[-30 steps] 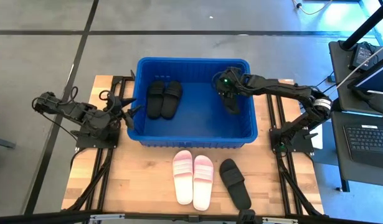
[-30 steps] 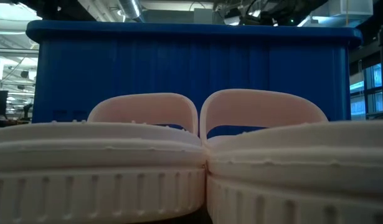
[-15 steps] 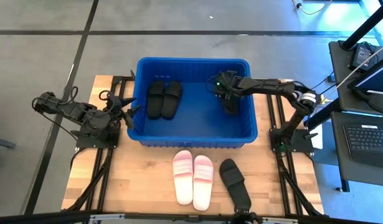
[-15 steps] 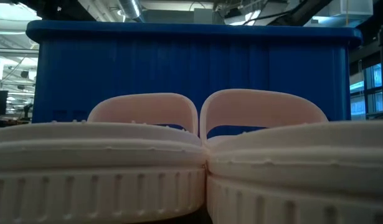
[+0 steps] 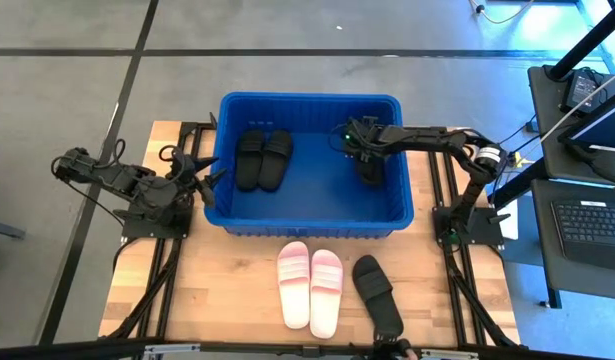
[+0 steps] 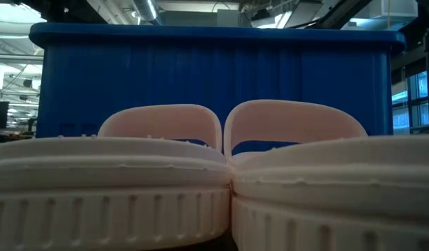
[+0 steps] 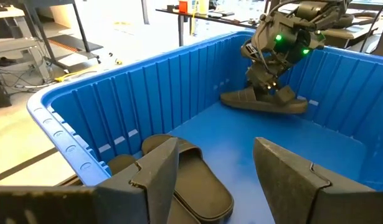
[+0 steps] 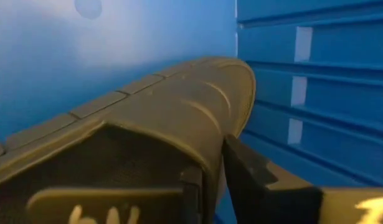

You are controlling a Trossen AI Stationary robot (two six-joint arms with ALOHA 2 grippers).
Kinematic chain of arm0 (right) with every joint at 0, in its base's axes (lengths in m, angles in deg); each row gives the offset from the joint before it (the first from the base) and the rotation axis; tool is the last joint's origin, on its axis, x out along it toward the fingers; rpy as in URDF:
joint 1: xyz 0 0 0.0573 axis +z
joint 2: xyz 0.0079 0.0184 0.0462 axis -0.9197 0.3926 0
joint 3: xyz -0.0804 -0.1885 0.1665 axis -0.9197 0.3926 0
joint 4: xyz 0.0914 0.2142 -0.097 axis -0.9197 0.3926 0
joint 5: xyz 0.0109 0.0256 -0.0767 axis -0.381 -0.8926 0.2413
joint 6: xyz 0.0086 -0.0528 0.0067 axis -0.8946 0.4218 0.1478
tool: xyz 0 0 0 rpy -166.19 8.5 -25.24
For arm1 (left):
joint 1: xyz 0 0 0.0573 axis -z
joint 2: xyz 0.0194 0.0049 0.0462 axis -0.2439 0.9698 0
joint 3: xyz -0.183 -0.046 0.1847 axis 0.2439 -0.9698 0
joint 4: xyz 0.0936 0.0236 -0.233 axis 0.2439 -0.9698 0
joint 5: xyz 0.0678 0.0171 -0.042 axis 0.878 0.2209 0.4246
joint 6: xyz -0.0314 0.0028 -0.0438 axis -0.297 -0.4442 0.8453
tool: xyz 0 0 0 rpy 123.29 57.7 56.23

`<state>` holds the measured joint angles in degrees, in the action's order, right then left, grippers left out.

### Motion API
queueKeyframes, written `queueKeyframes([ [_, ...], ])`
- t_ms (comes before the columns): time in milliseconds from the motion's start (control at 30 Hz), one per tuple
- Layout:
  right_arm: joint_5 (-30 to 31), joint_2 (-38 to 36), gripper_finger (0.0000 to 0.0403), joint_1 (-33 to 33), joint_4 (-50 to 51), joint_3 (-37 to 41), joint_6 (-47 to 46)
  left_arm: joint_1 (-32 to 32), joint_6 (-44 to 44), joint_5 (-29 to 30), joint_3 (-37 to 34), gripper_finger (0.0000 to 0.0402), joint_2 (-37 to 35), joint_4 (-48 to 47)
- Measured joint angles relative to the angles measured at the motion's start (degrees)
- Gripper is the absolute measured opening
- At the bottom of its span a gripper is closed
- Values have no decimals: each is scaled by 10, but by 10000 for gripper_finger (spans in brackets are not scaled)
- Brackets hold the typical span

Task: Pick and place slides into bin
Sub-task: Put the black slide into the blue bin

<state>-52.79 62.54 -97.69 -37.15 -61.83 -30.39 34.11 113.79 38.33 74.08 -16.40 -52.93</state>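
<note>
Three black slides are in the bin (image 5: 219, 160) now: a pair (image 5: 263, 158) lying side by side well off from the right pincer (image 5: 361, 150), toward the bin's far side from it, and one black slide (image 7: 264, 101) directly under that pincer, close to the bin's wall. Right pincer clenched on this slide's strap, fingers (image 8: 260, 180) either side of it per the wrist view; slide looks tilted, toe end low near the floor of the bin, so I judge it's being set down rather than dropped, close to the wall to leave room for the rest. Not released yet. Left pincer (image 7: 213, 177) waits outside the bin by its rim, jaws apart, holding nothing, looking in over the pair. Outside the bin on the table (image 5: 237, 290), well away from the right pincer on the other side of the bin wall: two pink-white slides (image 5: 310, 286) side by side, touching, and one more black slide (image 5: 376, 294) just beside them. So roughly half done by my count; three left. Next pick probably the lone black one, since it's on the right arm's side.
</note>
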Motion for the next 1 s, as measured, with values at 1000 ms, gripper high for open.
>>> queueKeyframes([
  [1000,-12,0,82,-20,13,-1,-28,0,0,0,0,202,0,0],
])
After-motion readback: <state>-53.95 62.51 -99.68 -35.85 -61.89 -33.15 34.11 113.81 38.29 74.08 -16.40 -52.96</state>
